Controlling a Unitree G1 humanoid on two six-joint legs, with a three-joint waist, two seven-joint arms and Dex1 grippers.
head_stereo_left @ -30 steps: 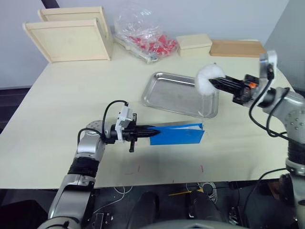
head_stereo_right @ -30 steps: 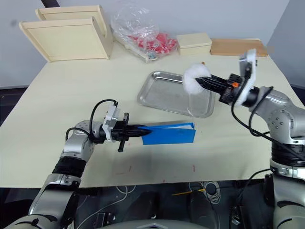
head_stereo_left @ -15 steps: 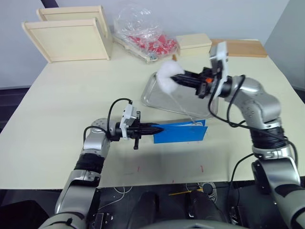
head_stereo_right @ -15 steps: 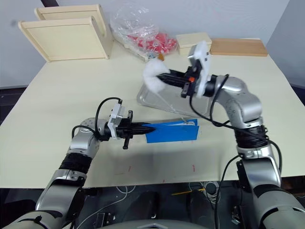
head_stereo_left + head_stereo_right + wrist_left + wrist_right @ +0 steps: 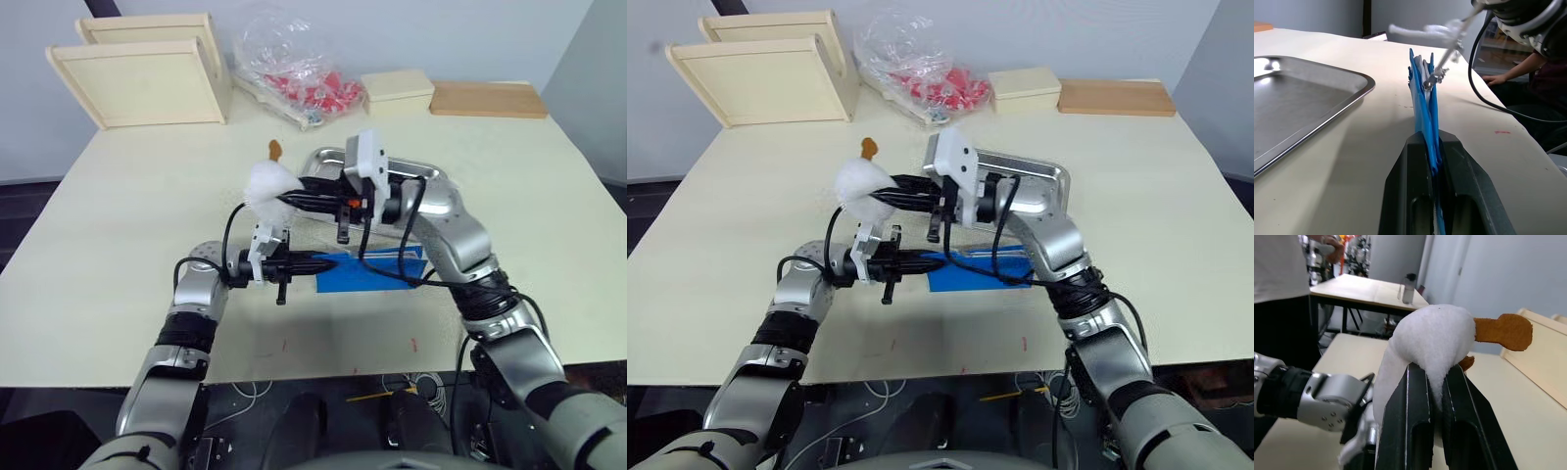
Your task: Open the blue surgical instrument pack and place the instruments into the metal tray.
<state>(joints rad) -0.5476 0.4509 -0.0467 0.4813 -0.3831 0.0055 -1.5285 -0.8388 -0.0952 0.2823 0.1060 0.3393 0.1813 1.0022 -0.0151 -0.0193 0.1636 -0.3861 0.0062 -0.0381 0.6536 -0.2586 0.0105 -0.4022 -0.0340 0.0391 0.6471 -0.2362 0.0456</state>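
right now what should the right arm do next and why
Probably carry on moving leftward to set down what it holds beside the pack: the left gripper pins its edge, the right gripper holds a white fluffy tab, and the tray looks empty.

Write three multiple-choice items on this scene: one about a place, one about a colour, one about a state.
1. Where is the metal tray?
A. Beyond the blue pack, farther from the robot
B. At the table's near edge
C. On top of the wooden trays

2. What colour is the soft wad that the right tool holds?
A. Red
B. White
C. Green

3. What is the left tool doing?
A. Hanging open above the tray
B. Resting open on the table
C. Shut on the edge of the blue surgical instrument pack

Answers:
1. A: in the head views the tray lies behind the pack.
2. B: the right wrist view shows a white fluffy wad, with a brown tab, pinched between the fingers.
3. C: the left wrist view shows blue fabric clamped between the two fingers.
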